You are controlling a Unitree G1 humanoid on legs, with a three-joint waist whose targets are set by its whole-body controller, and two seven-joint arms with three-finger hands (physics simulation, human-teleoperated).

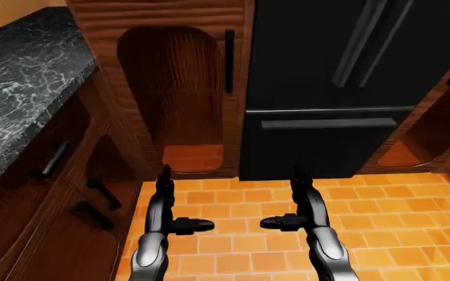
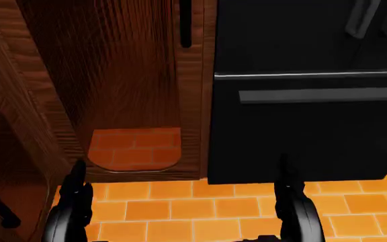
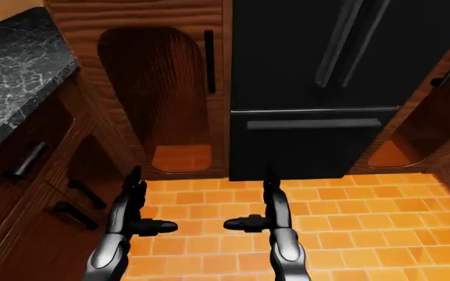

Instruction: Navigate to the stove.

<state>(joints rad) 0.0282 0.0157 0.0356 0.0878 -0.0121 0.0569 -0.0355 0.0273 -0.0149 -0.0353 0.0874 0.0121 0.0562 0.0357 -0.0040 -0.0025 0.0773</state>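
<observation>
Left-eye view: black refrigerator (image 1: 326, 82), doors closed.

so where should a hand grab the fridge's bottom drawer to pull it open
Grip the horizontal bar handle across the top of the fridge drawer, near its middle. It stands off the dark face as a long flat bar, so a hand should come straight at it and hook the fingers over it from above.

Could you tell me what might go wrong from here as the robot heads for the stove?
No stove shows in any view; a black refrigerator fills the middle, so walking straight on would likely end against it, not at the goal.

The left hand hangs close to the dark drawer handles under the marble counter at the left-eye view's left; a turn that way might clip them.

Both hands, including the right hand, are open and empty.
</observation>
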